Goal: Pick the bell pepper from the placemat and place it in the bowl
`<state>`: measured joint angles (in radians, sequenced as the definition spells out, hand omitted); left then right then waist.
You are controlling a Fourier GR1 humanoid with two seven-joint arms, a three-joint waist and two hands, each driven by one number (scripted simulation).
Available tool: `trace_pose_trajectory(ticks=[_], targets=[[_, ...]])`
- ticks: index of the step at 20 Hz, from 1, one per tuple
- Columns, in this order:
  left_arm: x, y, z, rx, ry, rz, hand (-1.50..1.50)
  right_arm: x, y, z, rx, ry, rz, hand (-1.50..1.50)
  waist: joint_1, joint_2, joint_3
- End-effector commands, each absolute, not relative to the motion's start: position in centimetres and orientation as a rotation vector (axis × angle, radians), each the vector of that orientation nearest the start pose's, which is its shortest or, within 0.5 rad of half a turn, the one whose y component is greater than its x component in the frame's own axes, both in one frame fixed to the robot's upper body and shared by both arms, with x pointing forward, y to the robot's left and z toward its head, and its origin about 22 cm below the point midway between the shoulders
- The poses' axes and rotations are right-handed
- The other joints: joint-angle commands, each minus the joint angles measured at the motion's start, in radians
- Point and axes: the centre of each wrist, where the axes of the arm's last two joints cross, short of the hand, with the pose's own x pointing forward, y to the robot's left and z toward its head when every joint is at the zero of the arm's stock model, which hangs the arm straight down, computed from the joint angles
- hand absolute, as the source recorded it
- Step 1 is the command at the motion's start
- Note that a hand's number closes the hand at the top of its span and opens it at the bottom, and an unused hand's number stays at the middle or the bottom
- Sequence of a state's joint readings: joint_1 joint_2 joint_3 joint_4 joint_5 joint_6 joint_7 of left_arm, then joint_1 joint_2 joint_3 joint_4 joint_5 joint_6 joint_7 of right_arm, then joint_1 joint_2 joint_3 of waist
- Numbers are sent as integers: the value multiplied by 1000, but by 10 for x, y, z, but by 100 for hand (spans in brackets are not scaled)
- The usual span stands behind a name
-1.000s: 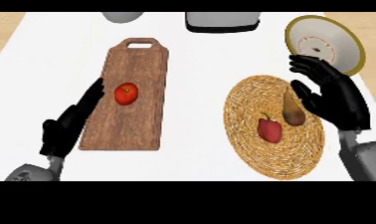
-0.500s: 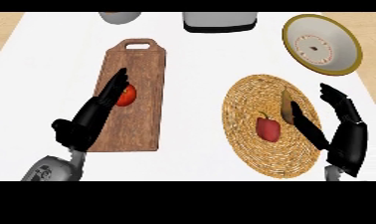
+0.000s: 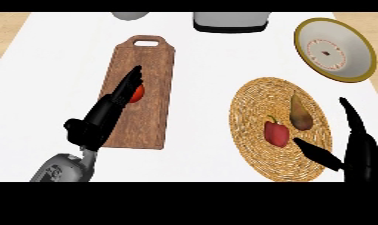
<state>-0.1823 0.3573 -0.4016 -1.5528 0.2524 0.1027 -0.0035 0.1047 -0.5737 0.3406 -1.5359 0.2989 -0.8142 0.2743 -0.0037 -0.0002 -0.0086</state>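
The bell pepper (image 3: 277,133) looks light and stiff-walled, hollow by its kind, with a glossy skin that may slide between smooth fingers. I judge the best hold is across its broad body, fingers on one flank and thumb on the other, not by the thin stem, which could snap or twist. It is small, deep red and blocky, with a short green stem pointing towards the desk's far edge. It lies near the middle of the round woven placemat (image 3: 277,129), which sits towards the desk's right edge, and just beside a brownish pear (image 3: 299,113) that lies to its right.

The right hand (image 3: 354,151) comes in at the desk's near right corner, its fingers apart and straight; one fingertip lies over the placemat just right of the pepper, not touching it as far as I can tell. The bowl (image 3: 362,49), cream with a yellow rim, stands at the far right corner. The left hand (image 3: 103,116) rests open over a wooden cutting board (image 3: 151,69), fingers straight over a tomato (image 3: 136,93).
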Motion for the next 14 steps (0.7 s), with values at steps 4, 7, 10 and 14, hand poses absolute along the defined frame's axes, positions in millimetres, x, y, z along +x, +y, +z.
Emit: trace_pose_trajectory(ticks=[4, 7, 10, 14], targets=[[265, 207, 34, -154, -1585, -399, 0, 193, -296, 9, -862, -889, 516, -150, 32, 5, -3], [267, 202, 32, -176, -1580, -408, 0, 213, -276, 53, -791, -811, 559, -150, 31, 4, -2], [264, 195, 24, -179, -1586, -410, 0, 220, -251, 92, -740, -732, 602, -150, 23, 1, 1], [268, 196, 38, -165, -1588, -380, 0, 242, -222, 126, -707, -666, 587, -150, 26, 1, 6]])
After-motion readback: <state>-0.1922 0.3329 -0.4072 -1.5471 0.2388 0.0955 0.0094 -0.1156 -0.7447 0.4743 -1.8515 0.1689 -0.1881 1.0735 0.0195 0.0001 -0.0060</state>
